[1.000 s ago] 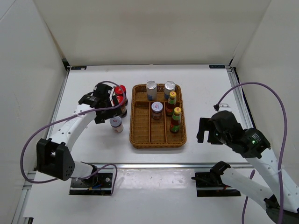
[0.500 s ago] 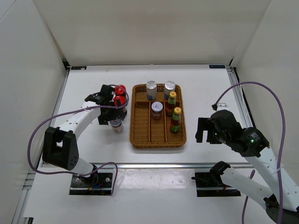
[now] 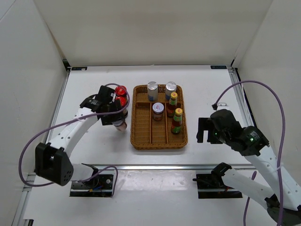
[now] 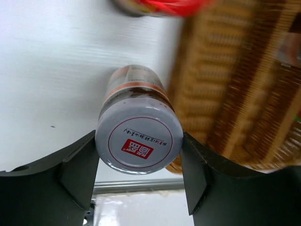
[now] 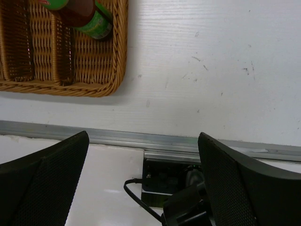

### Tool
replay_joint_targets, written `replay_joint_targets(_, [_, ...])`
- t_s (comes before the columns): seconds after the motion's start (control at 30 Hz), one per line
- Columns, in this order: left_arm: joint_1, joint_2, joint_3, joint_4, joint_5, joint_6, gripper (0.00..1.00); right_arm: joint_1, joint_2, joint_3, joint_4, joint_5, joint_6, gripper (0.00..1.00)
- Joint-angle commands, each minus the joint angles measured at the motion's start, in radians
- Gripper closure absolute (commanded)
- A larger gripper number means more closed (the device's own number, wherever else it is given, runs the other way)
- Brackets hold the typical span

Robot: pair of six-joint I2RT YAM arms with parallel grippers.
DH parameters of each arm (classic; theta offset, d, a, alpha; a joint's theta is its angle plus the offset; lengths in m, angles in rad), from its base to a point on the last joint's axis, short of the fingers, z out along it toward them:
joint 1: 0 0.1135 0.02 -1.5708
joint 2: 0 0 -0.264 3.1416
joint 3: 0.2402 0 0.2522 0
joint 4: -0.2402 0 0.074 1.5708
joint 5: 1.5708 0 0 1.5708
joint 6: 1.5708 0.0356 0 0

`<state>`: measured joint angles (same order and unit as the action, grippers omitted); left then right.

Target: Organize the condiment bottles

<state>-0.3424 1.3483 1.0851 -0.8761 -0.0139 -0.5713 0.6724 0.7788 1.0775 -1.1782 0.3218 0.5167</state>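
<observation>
My left gripper (image 4: 139, 147) is shut on a short silver-lidded jar (image 4: 139, 141), its fingers (image 4: 79, 170) pressing both sides of the lid. From above, that jar (image 3: 120, 125) is just left of the wicker tray (image 3: 136, 141). A red-lidded jar (image 3: 121, 90) stands behind it, a red blur (image 4: 164, 5) in the left wrist view. The tray holds two silver-capped white bottles (image 3: 152, 89) (image 3: 170, 88), a short silver-lidded jar (image 3: 158, 110) and two yellow-capped red sauce bottles (image 3: 173, 102) (image 3: 177, 120). My right gripper (image 3: 205, 130) hangs open and empty right of the tray.
The tray's front left compartments (image 3: 150, 132) hold nothing. In the right wrist view the tray's near corner (image 5: 106, 80) and one sauce bottle (image 5: 84, 14) show, with the table's metal front rail (image 5: 141, 139) below. White walls enclose the table.
My left gripper has closed on the short silver-lidded jar and shifted slightly toward the tray. The right arm has barely moved.
</observation>
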Motion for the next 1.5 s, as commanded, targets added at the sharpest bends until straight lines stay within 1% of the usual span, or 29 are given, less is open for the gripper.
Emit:
replay_joint_targets(0.0, [-0.094,-0.113,0.142,0.008,0.006,-0.054,0.76,0.0,-0.068,0.058,0.008,0.078,0.009,0.0])
replay_joint_targets(0.1, [-0.151,-0.103,0.225,-0.004,0.006,-0.067,0.77,0.0,-0.137,0.058,0.031,0.153,-0.021,0.0])
replay_joint_targets(0.13, [-0.197,-0.085,0.243,-0.004,0.006,-0.076,0.78,0.009,-0.159,0.047,0.031,0.233,-0.021,0.0])
replay_joint_targets(0.2, [-0.251,-0.038,0.295,-0.004,-0.03,-0.085,0.78,0.009,-0.245,0.013,0.055,0.296,-0.004,0.0])
replay_joint_targets(0.23, [-0.303,-0.017,0.314,-0.004,-0.046,-0.085,0.78,0.009,-0.274,-0.026,0.074,0.306,-0.018,0.0])
replay_joint_targets(0.27, [-0.325,0.035,0.332,-0.004,-0.057,-0.085,0.78,0.009,-0.324,-0.046,0.092,0.306,-0.032,0.0])
replay_joint_targets(0.33, [-0.381,0.096,0.395,-0.004,-0.067,-0.076,0.78,0.009,-0.357,-0.06,0.118,0.306,-0.043,0.0])
replay_joint_targets(0.37, [-0.397,0.156,0.415,-0.004,-0.076,-0.076,0.78,0.009,-0.368,-0.071,0.118,0.316,-0.052,0.0])
replay_joint_targets(0.43, [-0.423,0.215,0.472,-0.004,-0.089,-0.076,0.78,0.009,-0.368,-0.071,0.118,0.326,-0.041,0.0])
replay_joint_targets(0.47, [-0.455,0.269,0.505,-0.004,-0.101,-0.067,0.77,0.009,-0.349,-0.071,0.118,0.316,-0.061,0.0])
replay_joint_targets(0.63, [-0.468,0.399,0.559,-0.004,-0.133,-0.058,0.76,0.009,-0.257,-0.056,0.098,0.284,-0.096,0.0])
replay_joint_targets(0.7, [-0.468,0.44,0.559,-0.004,-0.146,-0.058,0.76,0.009,-0.257,-0.056,0.107,0.284,-0.096,0.0])
replay_joint_targets(0.8, [-0.468,0.477,0.559,-0.004,-0.155,-0.067,0.73,0.009,-0.257,-0.065,0.107,0.284,-0.096,0.0])
replay_joint_targets(0.93, [-0.478,0.532,0.559,0.005,-0.13,-0.067,0.7,0.009,-0.296,-0.074,0.117,0.284,-0.106,0.0])
replay_joint_targets(0.97, [-0.478,0.532,0.559,0.005,-0.13,-0.067,0.67,0.009,-0.296,-0.074,0.117,0.284,-0.106,0.0])
replay_joint_targets(1.0, [-0.478,0.532,0.559,0.005,-0.121,-0.076,0.57,0.009,-0.296,-0.074,0.117,0.284,-0.106,0.0])
replay_joint_targets(1.03, [-0.478,0.532,0.559,0.005,-0.121,-0.076,0.44,0.009,-0.296,-0.074,0.117,0.284,-0.106,0.0])
replay_joint_targets(1.07, [-0.478,0.522,0.544,0.005,-0.13,-0.094,0.17,0.009,-0.296,-0.074,0.117,0.284,-0.106,0.0])
replay_joint_targets(1.1, [-0.478,0.509,0.535,0.005,-0.144,-0.094,0.0,0.009,-0.296,-0.074,0.117,0.284,-0.106,0.0])
replay_joint_targets(1.2, [-0.478,0.448,0.523,0.005,-0.153,-0.105,0.0,0.009,-0.296,-0.074,0.117,0.284,-0.106,0.0])
replay_joint_targets(1.23, [-0.478,0.405,0.523,-0.007,-0.162,-0.096,0.0,0.009,-0.296,-0.074,0.117,0.284,-0.106,0.0])
replay_joint_targets(1.33, [-0.478,0.316,0.533,-0.023,-0.234,-0.073,0.0,0.009,-0.296,-0.074,0.117,0.284,-0.106,0.0])
replay_joint_targets(1.37, [-0.478,0.257,0.545,-0.038,-0.286,-0.05,0.0,0.009,-0.296,-0.074,0.117,0.284,-0.106,0.0])
replay_joint_targets(1.43, [-0.446,0.198,0.546,-0.038,-0.304,-0.018,0.0,0.009,-0.296,-0.074,0.117,0.275,-0.106,0.0])
replay_joint_targets(1.47, [-0.419,0.151,0.546,-0.038,-0.285,-0.006,0.0,0.009,-0.296,-0.074,0.117,0.275,-0.106,0.0])
